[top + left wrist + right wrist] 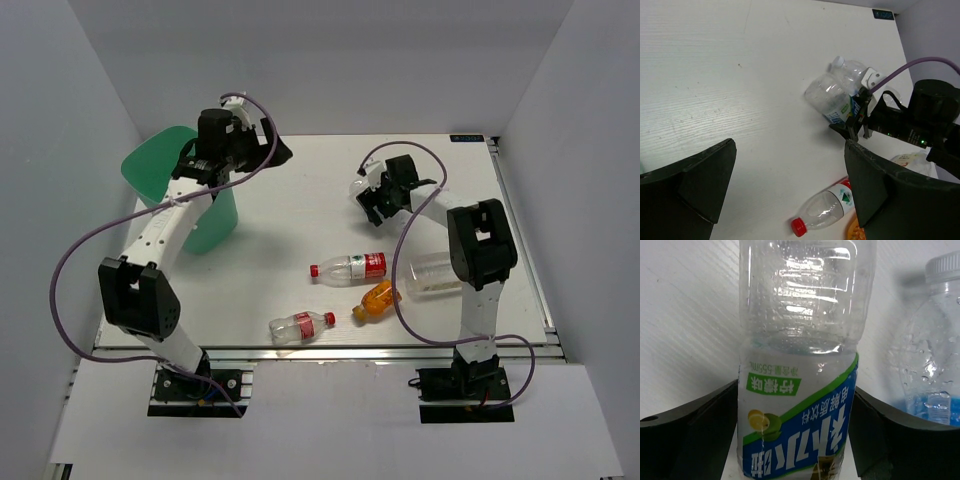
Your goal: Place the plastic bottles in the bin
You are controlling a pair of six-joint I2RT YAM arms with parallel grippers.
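The mint-green bin (158, 172) stands at the rear left. My left gripper (272, 150) hovers beside its rim, open and empty (790, 150). My right gripper (370, 203) is at the rear right, closing on a clear bottle with a blue and green label (800, 390) that lies on the table (832, 95). A second blue-labelled bottle with a white cap (935, 340) lies right beside it. Nearer the front lie a red-capped bottle with a green-white label (350, 268), an orange-filled bottle (377, 298), a red-labelled bottle (300, 326) and a wide clear bottle (435, 272).
The white table (300, 215) is enclosed by grey walls at the back and sides. A purple cable (80, 240) loops off the left arm, and another (405, 225) off the right arm.
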